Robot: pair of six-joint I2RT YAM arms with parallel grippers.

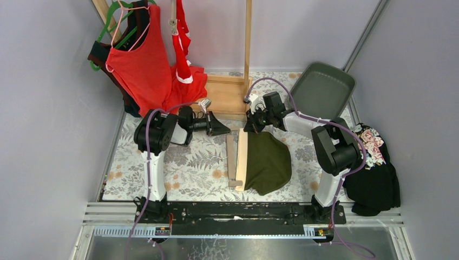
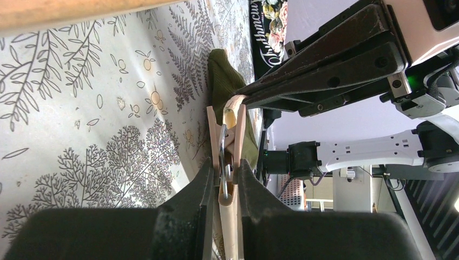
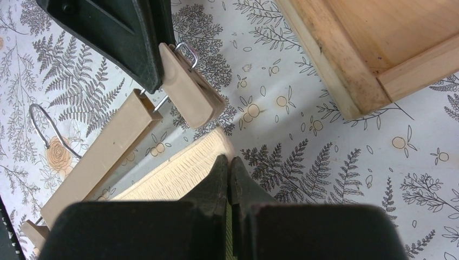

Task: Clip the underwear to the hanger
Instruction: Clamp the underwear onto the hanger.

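Hanger [image 1: 231, 158] was held up off the table [image 1: 178, 168]. Left tool [image 2: 224, 170] was clamped on the clip [image 3: 189, 95] at the hanger's far end, fingers squeezing its handle end. The clip's mouth was open. Green briefs [image 1: 270, 162] lay just right of the hanger, cream waistband [image 3: 178, 173] running alongside its bar. Right tool [image 3: 228, 162] was pinched together on the waistband's far corner. That corner sat near the clip's tip, with a small gap in the right wrist view. Red briefs [image 1: 183, 38] hung well beyond the hanger, rear-left, beside the tank top [image 1: 138, 59]. Tray [image 1: 322, 89] leaned rear-right of the hanger. Floral cloth [image 1: 376, 173] lay well right of the hanger, off the table's edge.
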